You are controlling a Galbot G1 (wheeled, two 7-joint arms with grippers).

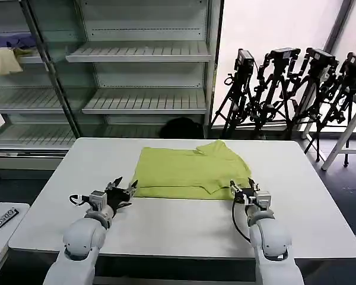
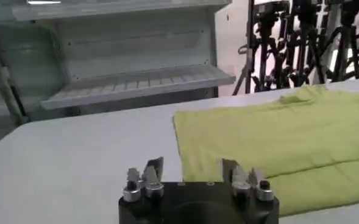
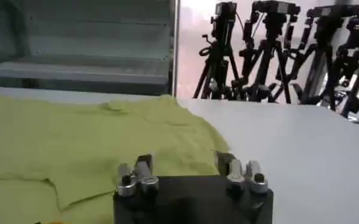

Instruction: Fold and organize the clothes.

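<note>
Left gripper (image 1: 123, 191), fingers spread, sits low over the table (image 1: 320, 196) at the near left corner of the T-shirt (image 1: 184, 169), just beside the hem and gripping nothing; in the left wrist view the same gripper (image 2: 193, 173) faces the cloth's corner (image 2: 188, 131) with the cloth's left edge between its fingers. Right gripper (image 1: 244, 190), fingers likewise spread, rests at the near right corner, over or touching the fabric edge; the right wrist view shows the gripper (image 3: 184, 167) with the shirt (image 3: 75, 140) lying under and beyond it. The lime T-shirt lies at the centre of the white table, partly folded: a near band is doubled over and the far right portion is turned in, leaving a raised lump. Shelving (image 1: 142, 53) and tripods (image 1: 285, 89) stand behind, well apart from the work.

Probable hazards: the left gripper may close on air or on the top layer alone, since it stands off the hem. Uneven grasps at the two corners would skew the next fold. A pull on the doubled band may drag the whole shirt or undo existing folds.
</note>
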